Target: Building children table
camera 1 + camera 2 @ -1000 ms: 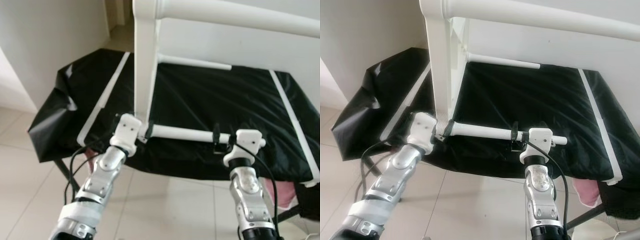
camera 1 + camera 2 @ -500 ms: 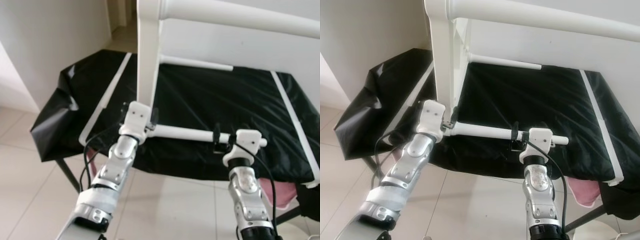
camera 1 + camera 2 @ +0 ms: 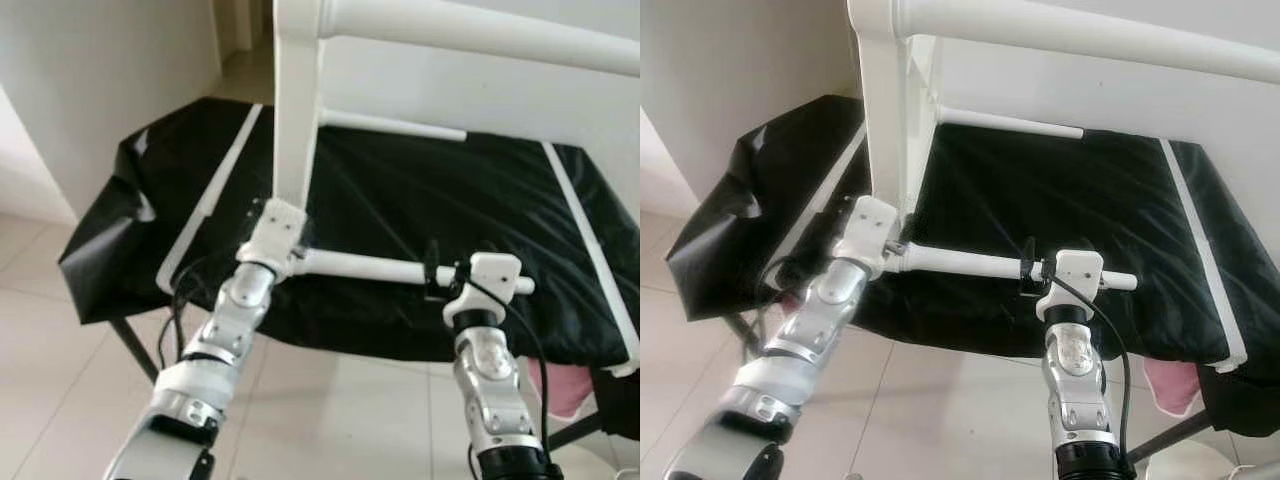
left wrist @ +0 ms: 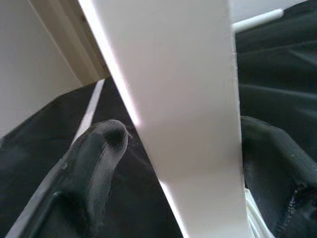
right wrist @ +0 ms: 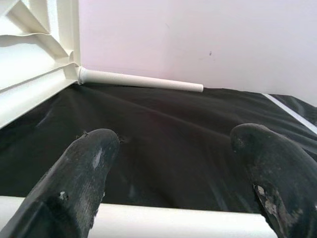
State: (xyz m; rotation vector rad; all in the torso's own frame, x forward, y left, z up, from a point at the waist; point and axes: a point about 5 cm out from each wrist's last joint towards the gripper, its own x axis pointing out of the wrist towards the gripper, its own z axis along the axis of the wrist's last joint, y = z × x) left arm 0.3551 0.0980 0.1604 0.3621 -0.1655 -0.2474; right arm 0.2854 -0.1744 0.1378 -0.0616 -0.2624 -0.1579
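Note:
The white children's table frame stands on a black-covered worktop (image 3: 420, 200). It has a flat upright (image 3: 297, 110), a thick top bar (image 3: 480, 30), and two round legs: a near one (image 3: 360, 267) and a far one (image 3: 390, 125). My left gripper (image 3: 285, 225) is at the upright's foot, where the near leg joins. In the left wrist view its fingers (image 4: 99, 163) sit on either side of the white upright (image 4: 188, 99), close to it. My right gripper (image 3: 455, 272) is open at the near leg's free end, and that leg (image 5: 163, 223) lies across its fingers (image 5: 84, 168).
Two white strips lie on the black cover, one along its left side (image 3: 215, 195) and one along its right (image 3: 590, 230). A white wall rises right behind the worktop. Something pink (image 3: 560, 385) sits low at the right. Pale floor tiles (image 3: 60, 400) spread in front.
My left arm has shifted slightly up and to the right, its gripper still at the foot of the upright. The right gripper and the near leg have barely moved.

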